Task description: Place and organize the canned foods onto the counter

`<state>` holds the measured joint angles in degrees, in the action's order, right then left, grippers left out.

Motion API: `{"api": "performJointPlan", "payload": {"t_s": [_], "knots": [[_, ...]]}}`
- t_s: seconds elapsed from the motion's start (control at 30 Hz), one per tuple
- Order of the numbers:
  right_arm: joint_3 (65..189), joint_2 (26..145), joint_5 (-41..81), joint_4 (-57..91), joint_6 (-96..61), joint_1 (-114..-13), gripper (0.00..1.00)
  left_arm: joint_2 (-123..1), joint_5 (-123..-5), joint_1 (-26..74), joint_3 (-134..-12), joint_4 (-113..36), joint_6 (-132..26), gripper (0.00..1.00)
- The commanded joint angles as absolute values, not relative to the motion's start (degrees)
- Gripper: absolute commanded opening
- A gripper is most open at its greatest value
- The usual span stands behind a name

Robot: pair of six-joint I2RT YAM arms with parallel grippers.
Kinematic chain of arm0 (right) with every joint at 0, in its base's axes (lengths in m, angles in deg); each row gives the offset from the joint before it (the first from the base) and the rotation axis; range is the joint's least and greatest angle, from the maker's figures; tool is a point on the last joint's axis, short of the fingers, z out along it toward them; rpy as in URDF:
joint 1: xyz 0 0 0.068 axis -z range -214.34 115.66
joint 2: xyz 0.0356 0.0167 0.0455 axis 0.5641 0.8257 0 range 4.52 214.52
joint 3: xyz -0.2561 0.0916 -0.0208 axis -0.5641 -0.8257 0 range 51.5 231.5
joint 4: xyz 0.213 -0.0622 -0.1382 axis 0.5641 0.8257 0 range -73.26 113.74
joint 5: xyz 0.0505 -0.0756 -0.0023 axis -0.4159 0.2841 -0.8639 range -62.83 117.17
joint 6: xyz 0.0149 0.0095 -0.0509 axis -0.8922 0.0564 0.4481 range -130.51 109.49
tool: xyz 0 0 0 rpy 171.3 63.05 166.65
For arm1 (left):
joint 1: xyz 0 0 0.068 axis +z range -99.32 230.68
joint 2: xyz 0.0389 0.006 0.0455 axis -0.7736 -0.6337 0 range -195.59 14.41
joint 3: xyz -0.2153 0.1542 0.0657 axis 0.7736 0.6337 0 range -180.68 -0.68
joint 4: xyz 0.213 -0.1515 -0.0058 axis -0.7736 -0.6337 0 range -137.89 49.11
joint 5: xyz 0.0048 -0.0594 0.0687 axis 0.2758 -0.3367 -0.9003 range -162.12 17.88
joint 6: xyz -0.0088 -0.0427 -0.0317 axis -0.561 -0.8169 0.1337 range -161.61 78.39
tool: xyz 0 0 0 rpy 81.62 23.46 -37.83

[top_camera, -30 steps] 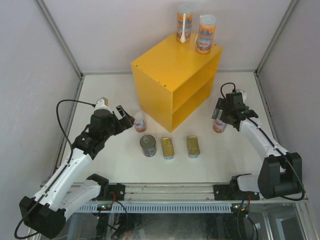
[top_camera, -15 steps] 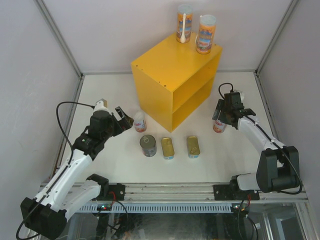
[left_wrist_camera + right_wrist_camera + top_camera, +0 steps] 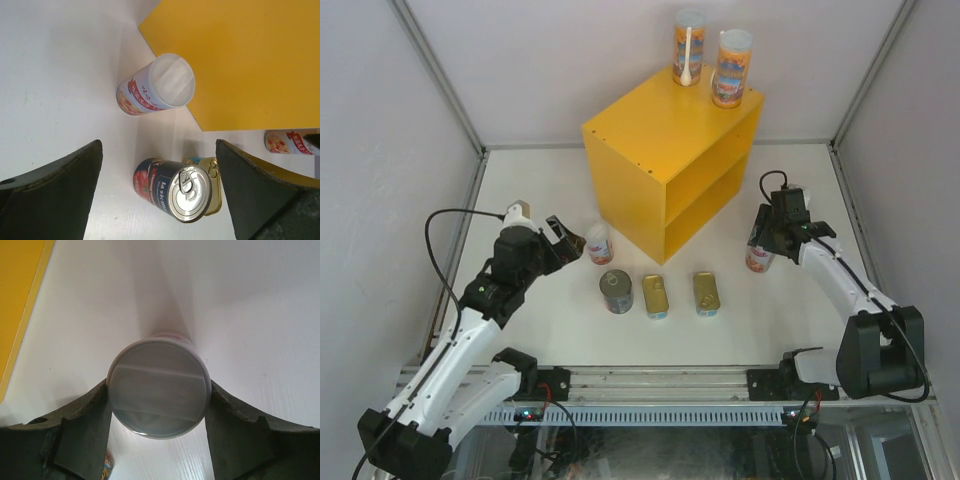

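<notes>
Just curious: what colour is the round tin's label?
Dark blue with red tomatoes on the round tin; the left wrist view shows it best.

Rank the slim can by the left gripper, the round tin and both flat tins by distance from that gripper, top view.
1. Slim can, beside the left gripper.
2. Round tin, toward the front.
3. Left flat tin, middle.
4. Right flat tin, farthest right.
</notes>
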<state>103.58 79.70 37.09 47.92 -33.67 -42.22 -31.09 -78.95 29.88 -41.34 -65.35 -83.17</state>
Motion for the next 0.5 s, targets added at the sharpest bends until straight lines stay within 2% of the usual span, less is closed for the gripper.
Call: {"api": "performJointPlan", "payload": {"t_s": [0.0, 0.3, 0.47], "knots": [[105.2, 73.3, 37.7, 46.4, -33.1, -43.2, 0.00, -28.8, -77.9, 30.4, -39.6, -63.5, -84.6, 0.97], [107.9, 65.1, 39.7, 51.7, -32.7, -46.2, 0.00, -26.2, -77.6, 30.3, -38.1, -64.1, -85.3, 0.97], [113.6, 61.3, 41.4, 55.8, -33.0, -49.4, 0.00, -25.5, -77.2, 30.3, -38.3, -64.5, -85.2, 0.96]]}}
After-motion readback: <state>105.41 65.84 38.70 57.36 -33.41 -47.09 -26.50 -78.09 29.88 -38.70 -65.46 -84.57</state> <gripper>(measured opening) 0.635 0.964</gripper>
